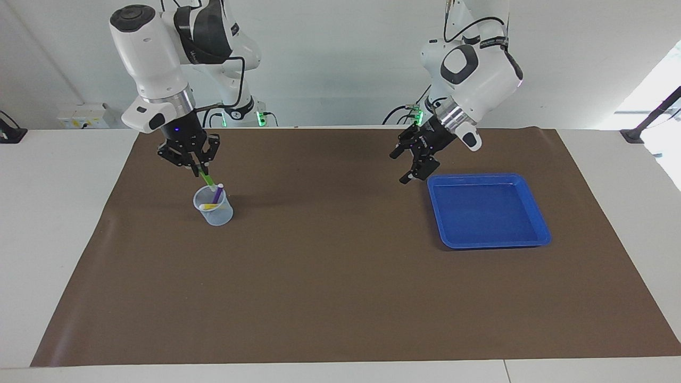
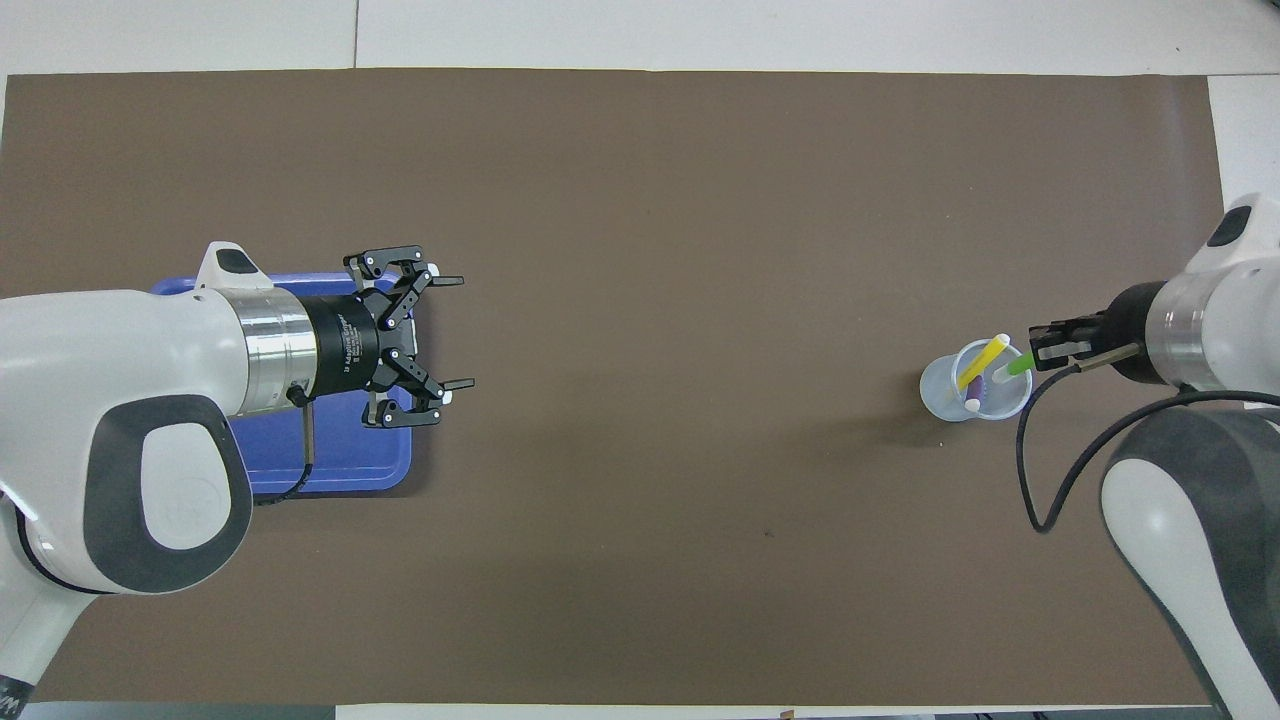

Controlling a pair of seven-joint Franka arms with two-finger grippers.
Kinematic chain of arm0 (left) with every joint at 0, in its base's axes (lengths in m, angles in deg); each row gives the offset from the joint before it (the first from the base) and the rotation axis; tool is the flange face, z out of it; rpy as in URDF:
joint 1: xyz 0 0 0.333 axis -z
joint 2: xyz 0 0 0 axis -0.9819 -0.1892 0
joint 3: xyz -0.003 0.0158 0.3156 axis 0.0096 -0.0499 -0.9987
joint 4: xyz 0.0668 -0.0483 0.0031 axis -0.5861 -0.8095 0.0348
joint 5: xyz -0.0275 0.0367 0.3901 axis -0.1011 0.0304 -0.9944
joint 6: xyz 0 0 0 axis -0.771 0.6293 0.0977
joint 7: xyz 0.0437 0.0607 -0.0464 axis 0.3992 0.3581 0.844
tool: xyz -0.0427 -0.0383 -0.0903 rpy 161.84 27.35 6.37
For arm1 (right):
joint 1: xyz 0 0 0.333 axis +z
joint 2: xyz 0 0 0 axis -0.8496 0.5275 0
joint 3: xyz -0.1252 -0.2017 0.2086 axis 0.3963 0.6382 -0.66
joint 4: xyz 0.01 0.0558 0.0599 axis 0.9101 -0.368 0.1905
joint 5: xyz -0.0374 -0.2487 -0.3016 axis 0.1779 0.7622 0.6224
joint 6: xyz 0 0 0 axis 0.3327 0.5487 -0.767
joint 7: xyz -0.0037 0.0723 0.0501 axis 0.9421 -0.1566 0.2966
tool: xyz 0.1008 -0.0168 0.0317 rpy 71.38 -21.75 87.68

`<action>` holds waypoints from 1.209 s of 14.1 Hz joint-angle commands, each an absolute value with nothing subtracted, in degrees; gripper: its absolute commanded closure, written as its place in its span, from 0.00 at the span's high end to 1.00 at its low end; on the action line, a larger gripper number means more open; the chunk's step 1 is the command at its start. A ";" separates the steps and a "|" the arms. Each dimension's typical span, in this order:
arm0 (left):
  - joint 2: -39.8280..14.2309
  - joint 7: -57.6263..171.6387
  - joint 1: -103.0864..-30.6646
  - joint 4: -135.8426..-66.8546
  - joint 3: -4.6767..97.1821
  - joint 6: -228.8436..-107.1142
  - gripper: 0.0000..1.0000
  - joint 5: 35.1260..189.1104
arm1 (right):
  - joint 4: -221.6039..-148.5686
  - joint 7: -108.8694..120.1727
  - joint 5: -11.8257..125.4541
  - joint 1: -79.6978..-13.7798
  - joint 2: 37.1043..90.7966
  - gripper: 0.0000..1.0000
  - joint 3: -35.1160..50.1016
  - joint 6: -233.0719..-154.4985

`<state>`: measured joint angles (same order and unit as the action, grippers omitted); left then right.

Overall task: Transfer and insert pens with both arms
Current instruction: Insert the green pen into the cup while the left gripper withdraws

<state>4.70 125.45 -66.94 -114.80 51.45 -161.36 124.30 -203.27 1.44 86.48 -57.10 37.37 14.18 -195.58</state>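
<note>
The green pen [image 1: 207, 179] [image 2: 1013, 367] hangs tilted in my right gripper [image 1: 200, 169] [image 2: 1040, 352], which is shut on its upper end. Its pale lower tip sits at the mouth of a clear cup [image 1: 214, 213] [image 2: 940, 390]. Inside the cup lean a purple pen [image 1: 217, 192] [image 2: 975, 395] and a yellow pen [image 1: 211, 206] [image 2: 985, 360]. My left gripper [image 1: 403, 166] [image 2: 458, 332] is open and holds nothing. It hovers over the edge of the blue tray [image 1: 487, 210] [image 2: 330, 465] that faces the cup.
A brown mat [image 1: 340, 276] covers most of the white table. The cup stands toward the right arm's end and the tray toward the left arm's end. Two small arm bases with green lights stand at the robots' edge of the table.
</note>
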 commanded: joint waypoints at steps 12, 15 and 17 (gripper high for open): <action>-1.33 77.11 -78.92 -95.08 50.17 -135.70 1.00 94.40 | -214.67 1.61 86.88 -57.64 37.36 0.00 15.66 -207.32; -1.33 62.97 -76.47 -88.95 46.84 -126.93 1.00 88.68 | -213.88 1.70 86.79 -57.72 37.97 0.98 15.84 -207.93; -1.24 53.47 -76.37 -84.54 46.57 -119.02 1.00 87.07 | -212.47 2.39 86.79 -57.72 38.15 1.00 16.01 -207.67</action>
<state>-0.38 60.91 -78.10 -89.79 48.11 -125.99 89.41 -213.77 1.17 86.48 -57.12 37.79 16.03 -207.32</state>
